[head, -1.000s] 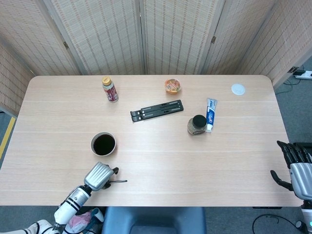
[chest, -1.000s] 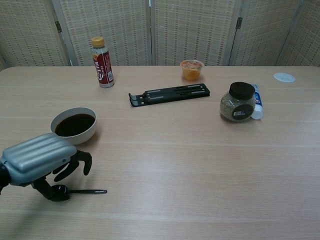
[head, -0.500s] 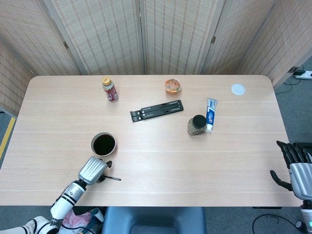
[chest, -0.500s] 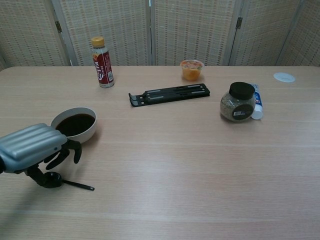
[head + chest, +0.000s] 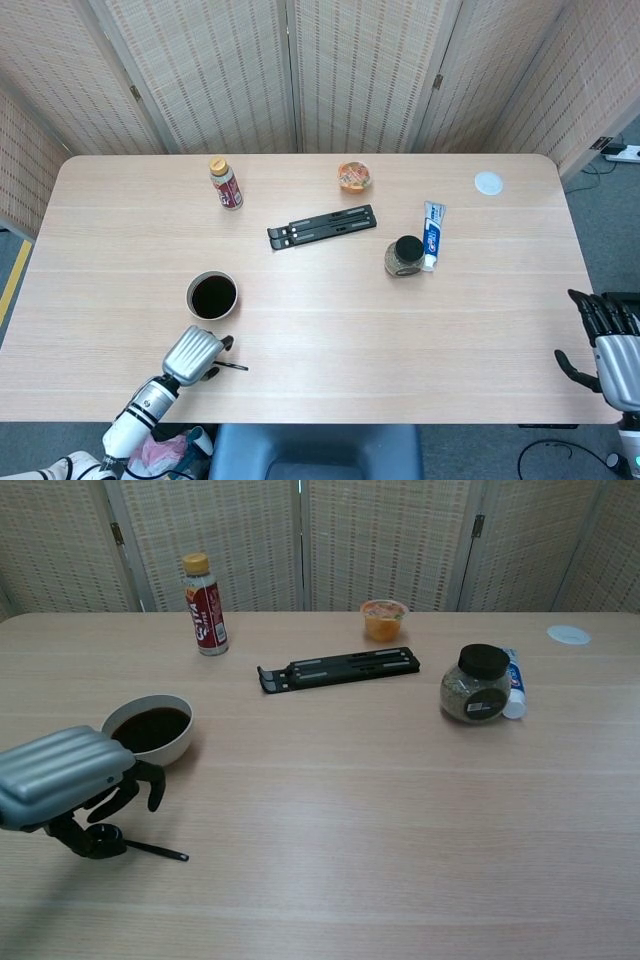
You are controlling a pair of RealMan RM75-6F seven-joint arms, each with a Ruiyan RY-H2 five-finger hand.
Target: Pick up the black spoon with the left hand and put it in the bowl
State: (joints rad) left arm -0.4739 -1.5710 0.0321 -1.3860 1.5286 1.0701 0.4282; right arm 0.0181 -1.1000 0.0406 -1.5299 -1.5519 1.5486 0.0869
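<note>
Gripping the spoon (image 5: 118, 844) by its bowl end, the left hand (image 5: 70, 785) is hovering near the front left edge of the table (image 5: 380, 810), just in front of the bowl (image 5: 150, 730). The spoon's handle is sticking out to the right, low over the tabletop. The bowl is sitting full of dark liquid. The right hand (image 5: 610, 345) is hanging past the right edge, fingers apart, holding nothing.
</note>
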